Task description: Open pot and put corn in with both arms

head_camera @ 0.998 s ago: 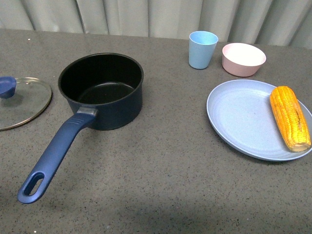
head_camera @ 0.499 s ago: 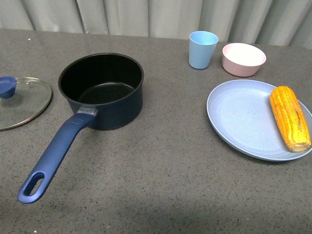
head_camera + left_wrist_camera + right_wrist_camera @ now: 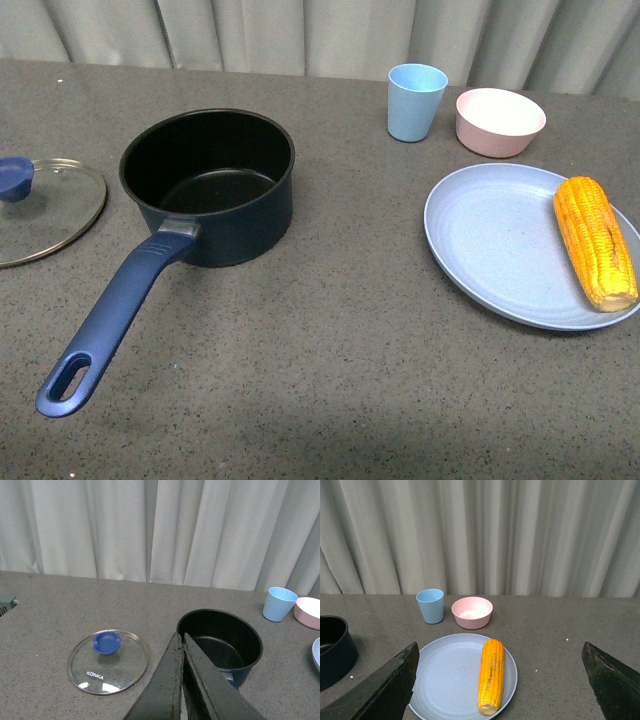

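Corn [image 3: 596, 242] lies on the blue plate [image 3: 480, 240] by the surface's right edge, pot [image 3: 240, 225] sits lidless nearer the left edge, so I'd drop the spread-apart right claw [image 3: 500, 646] squarely across the cob's middle, while the left claw [image 3: 180, 639] is pinched together.

Lt-blue cup [image 3: 416, 100] and pink bowl [image 3: 500, 121] stand upright side by side at the back of the grey speckled desk [image 3: 330, 340] — close, not touching. Pale blue plate [image 3: 490, 240] lies just in front of the bowl, rt side. Pleated grey curtain [image 3: 300, 35] behind.
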`<move>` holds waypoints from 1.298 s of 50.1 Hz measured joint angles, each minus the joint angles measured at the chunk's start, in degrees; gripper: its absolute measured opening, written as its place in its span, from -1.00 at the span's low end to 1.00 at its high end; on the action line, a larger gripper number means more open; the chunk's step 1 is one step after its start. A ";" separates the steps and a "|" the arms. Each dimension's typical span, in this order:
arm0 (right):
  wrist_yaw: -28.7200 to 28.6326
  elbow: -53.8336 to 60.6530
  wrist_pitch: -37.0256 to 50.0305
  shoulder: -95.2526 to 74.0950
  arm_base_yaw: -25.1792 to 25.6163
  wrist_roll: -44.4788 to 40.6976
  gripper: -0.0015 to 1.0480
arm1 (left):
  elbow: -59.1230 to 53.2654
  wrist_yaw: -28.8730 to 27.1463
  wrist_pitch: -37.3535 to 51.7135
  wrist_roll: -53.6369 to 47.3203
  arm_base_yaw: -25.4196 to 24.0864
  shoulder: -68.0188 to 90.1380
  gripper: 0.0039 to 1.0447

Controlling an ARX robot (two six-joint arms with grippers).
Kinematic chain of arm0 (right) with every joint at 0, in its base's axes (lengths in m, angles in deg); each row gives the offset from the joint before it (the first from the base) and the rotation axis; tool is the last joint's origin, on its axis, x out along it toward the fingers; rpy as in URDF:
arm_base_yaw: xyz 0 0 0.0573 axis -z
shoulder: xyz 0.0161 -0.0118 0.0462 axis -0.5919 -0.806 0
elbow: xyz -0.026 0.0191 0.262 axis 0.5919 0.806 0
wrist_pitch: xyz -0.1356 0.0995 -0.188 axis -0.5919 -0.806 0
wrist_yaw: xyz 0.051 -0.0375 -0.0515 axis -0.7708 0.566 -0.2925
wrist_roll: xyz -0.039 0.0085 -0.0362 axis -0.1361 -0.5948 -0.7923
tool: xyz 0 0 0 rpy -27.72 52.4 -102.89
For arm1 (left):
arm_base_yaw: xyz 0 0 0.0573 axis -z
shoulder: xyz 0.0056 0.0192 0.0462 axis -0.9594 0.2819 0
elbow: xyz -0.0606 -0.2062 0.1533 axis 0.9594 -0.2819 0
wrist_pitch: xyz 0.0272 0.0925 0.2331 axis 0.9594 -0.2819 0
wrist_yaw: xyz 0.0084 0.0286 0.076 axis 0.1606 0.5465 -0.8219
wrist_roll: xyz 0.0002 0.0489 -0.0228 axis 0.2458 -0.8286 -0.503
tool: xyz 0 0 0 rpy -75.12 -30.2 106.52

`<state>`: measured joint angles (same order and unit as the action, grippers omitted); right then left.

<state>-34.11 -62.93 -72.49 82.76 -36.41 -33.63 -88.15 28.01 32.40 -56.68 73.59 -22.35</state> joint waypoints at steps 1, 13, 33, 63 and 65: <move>0.00 0.00 0.00 0.00 0.00 0.00 0.82 | 0.00 0.00 -0.31 0.00 0.00 -0.31 -0.93; -0.02 0.00 0.00 0.00 0.00 0.00 0.82 | 0.02 -0.02 -7.43 0.00 0.00 -6.36 -0.93; 0.00 0.00 0.00 0.00 0.00 0.00 0.82 | 0.02 -0.02 -13.29 0.00 0.00 -12.85 -0.58; -1.84 -17.70 29.40 -66.23 11.04 1.40 0.82 | 0.02 -0.02 -13.29 -0.15 0.02 -12.85 0.88; -2.58 -19.85 29.18 -69.61 11.41 1.66 0.82 | 0.02 -0.02 -13.29 -0.15 0.02 -12.85 0.88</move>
<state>-36.69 -82.77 -43.31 13.15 -25.00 -31.97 -88.13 27.98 19.11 -56.83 73.62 -35.20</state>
